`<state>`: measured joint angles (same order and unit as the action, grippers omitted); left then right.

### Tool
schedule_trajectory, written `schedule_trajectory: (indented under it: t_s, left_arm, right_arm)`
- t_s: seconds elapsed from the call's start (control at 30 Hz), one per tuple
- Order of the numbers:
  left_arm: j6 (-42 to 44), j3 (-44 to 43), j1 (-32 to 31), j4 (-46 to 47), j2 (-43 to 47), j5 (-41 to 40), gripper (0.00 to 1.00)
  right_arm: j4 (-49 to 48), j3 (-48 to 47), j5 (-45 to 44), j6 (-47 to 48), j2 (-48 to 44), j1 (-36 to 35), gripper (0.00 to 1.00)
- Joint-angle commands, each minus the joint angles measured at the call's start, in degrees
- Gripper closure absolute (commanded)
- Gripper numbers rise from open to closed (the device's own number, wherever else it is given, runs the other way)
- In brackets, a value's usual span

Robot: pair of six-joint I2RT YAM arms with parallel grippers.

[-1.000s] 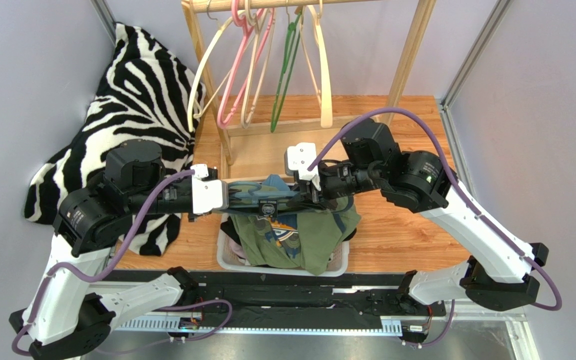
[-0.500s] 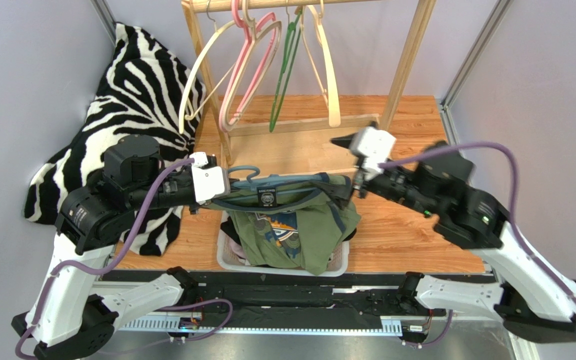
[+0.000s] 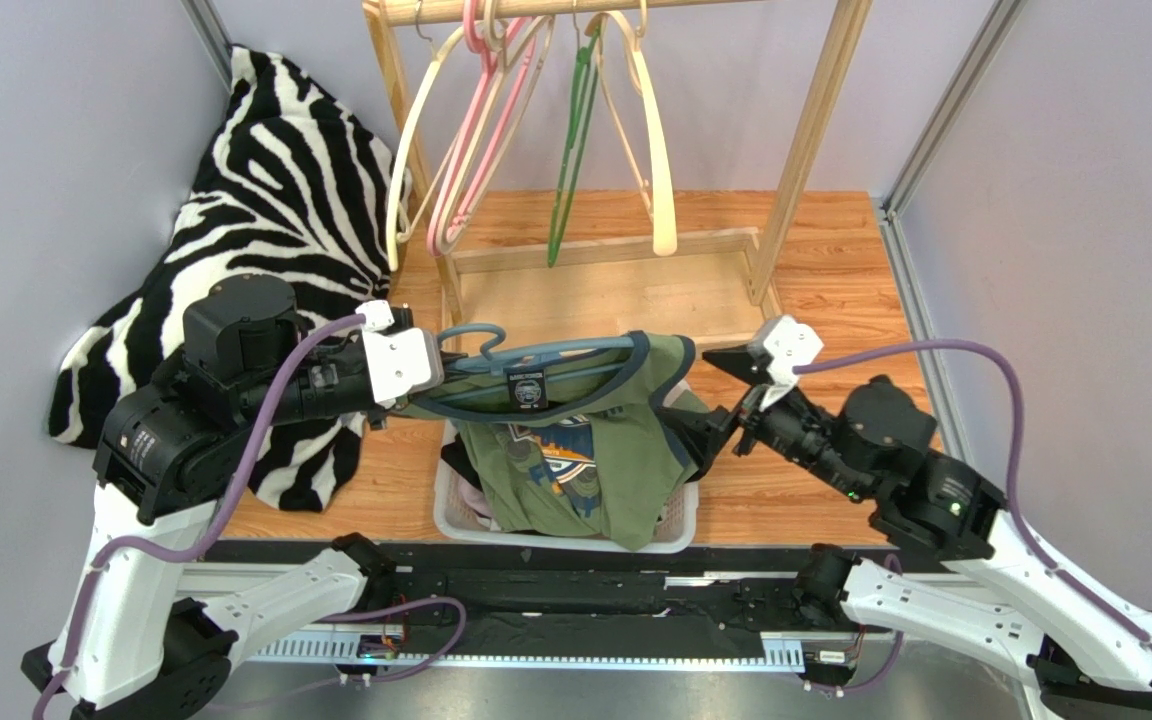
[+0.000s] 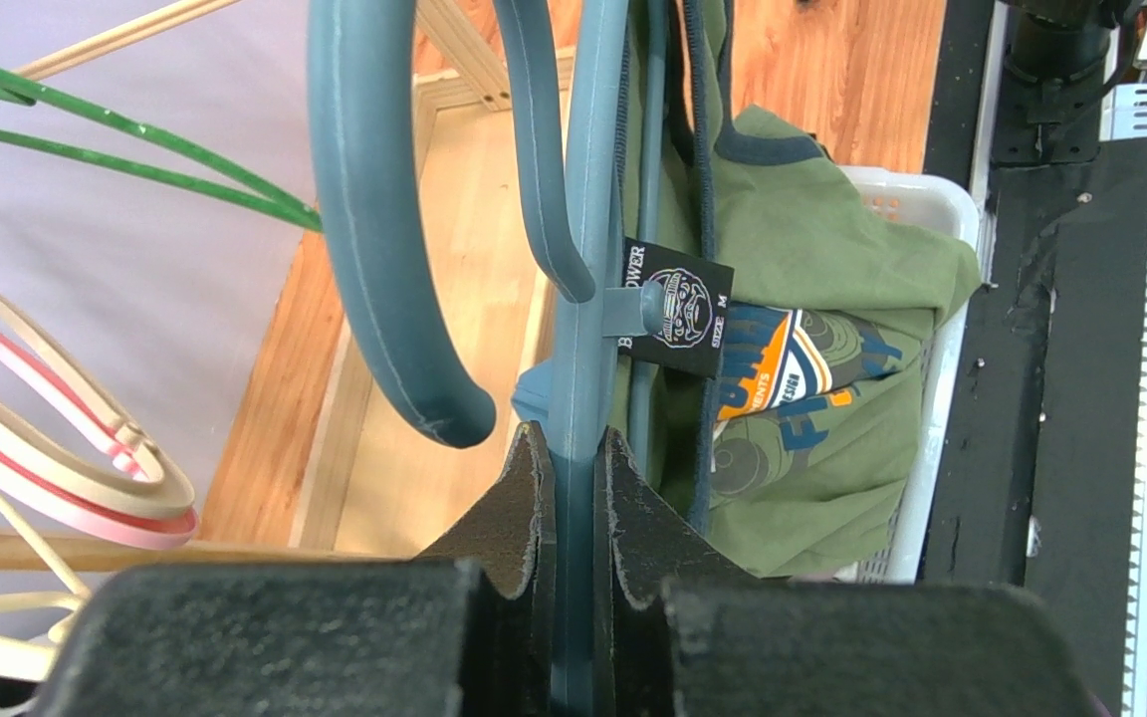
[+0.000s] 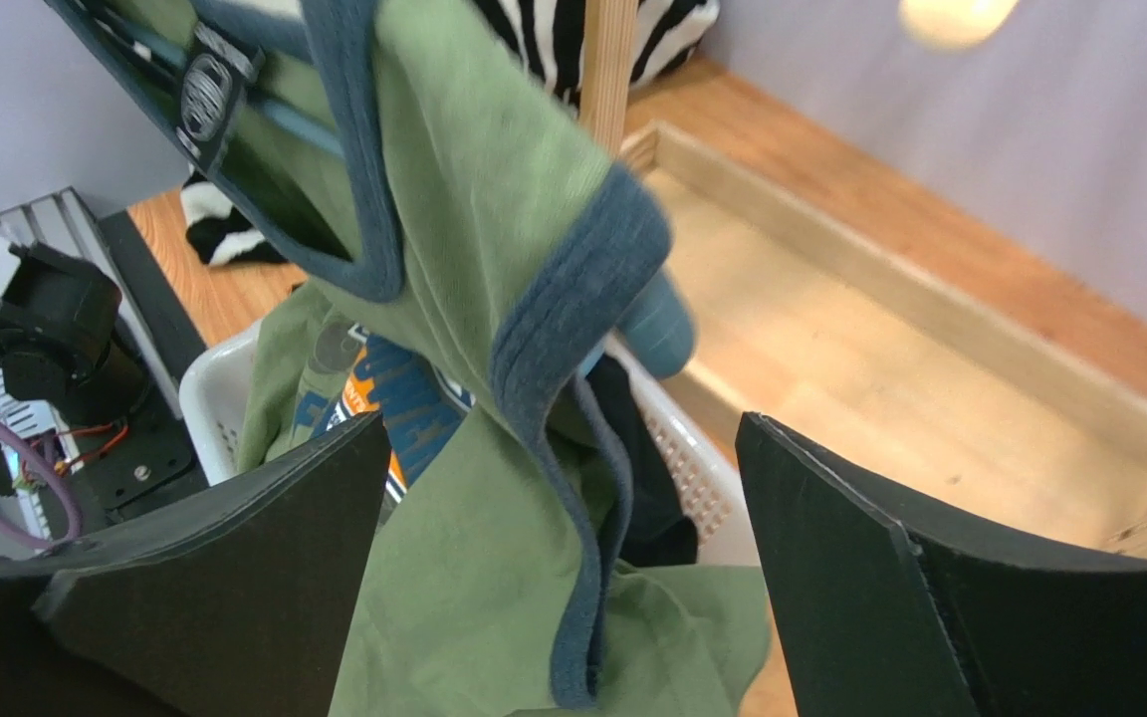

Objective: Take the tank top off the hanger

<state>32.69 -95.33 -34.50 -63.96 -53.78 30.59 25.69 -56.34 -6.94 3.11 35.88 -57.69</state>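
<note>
Looking at the top view, you see the left gripper [image 3: 420, 378] clamped tight on the blue hanger [image 3: 545, 357], close to its hook. The green tank top [image 3: 582, 443] hangs on this hanger over the white basket [image 3: 452, 518], with its lower part inside the basket. The right gripper [image 3: 717, 405] has its jaws wide apart around the shoulder strap, not gripping it.

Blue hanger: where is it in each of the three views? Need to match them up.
Top external: blue hanger runs across the centre, carrying the tank top.
Left wrist: centre, running up the picture from the left gripper, which is shut on it.
Right wrist: only its rounded end shows, centre, poking from the strap.
Shared landmark: the black neck label.
</note>
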Motion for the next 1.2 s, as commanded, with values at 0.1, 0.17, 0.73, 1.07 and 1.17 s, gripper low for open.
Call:
schedule_trajectory:
  t_s: [0.1,0.17,0.73,1.07,1.17]
  left_arm:
    - [-1.75,-2.58,1.19,3.41,0.16,3.25,1.00]
    - [-1.84,-2.41,1.28,3.41,0.25,3.34,1.00]
    - [-0.96,-0.03,2.07,3.41,1.75,1.76,1.00]
    - [-0.61,1.20,3.04,3.06,3.68,1.75,1.00]
    - [-1.13,0.85,3.47,2.97,4.12,2.46,1.00]
  right_arm:
    - [-9.34,-0.26,1.14,-6.01,4.63,-0.14,0.21]
    - [-11.27,-0.44,1.84,-6.71,5.16,-0.14,0.28]
    - [-2.23,-5.88,0.79,-12.61,-2.83,-0.23,1.00]
    - [2.96,-8.18,-13.18,-10.50,-2.48,-0.05,1.00]
    - [4.01,-7.12,-18.01,-10.06,0.24,0.47,1.00]
